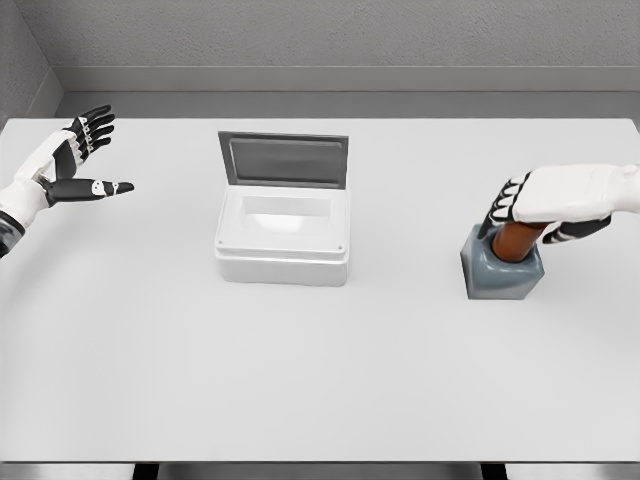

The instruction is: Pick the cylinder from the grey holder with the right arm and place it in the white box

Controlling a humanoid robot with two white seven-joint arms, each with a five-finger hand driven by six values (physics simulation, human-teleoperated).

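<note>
One right hand is curled around the brown cylinder standing in the grey holder

— What sort of place is this?

— A bare test cell in a simulator, by the look of it: a plain white counter fills the frame, with flat grey walls across the top.

— Anything homely or workshop-like?

— No. Only a white box at the centre and a grey holder at the right, like a lab setup.
</note>
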